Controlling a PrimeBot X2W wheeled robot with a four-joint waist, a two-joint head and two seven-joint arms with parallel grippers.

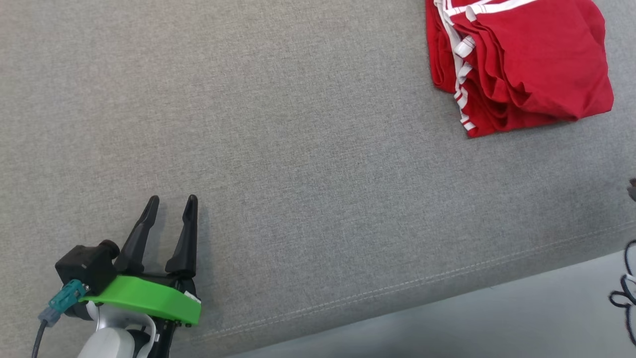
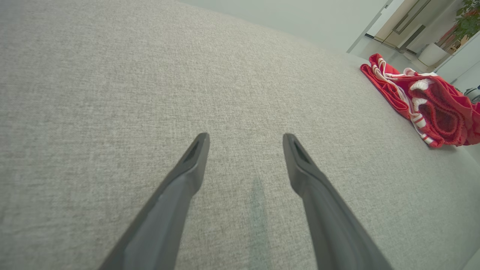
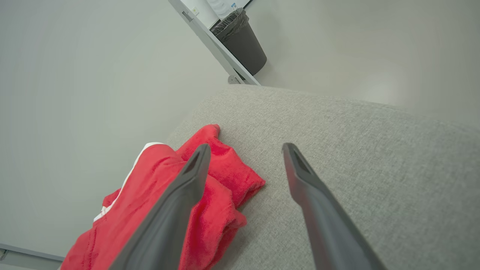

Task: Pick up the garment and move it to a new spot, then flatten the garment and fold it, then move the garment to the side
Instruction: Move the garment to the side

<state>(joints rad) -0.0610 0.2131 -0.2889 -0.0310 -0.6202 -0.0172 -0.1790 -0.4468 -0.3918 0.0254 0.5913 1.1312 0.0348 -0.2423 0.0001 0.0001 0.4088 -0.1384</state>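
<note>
Garment (image 1: pixel 526 59) (image 2: pixel 438 108) (image 3: pixel 225 176), red, white-striped: folded, lying at the far right corner of grey cushion (image 1: pixel 298 149). Right gripper (image 3: pixel 243 150): jaws wide, empty, over the garment's edge. Left gripper (image 1: pixel 171 204) (image 2: pixel 245 138): jaws wide, empty, well apart from garment.

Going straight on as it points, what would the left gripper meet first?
Probably only the grey cushion: the left gripper points across bare fabric, the red garment well off to its right.

readable text: none | labels, brands: none | numbers, signs: none — nothing legible on any surface
</note>
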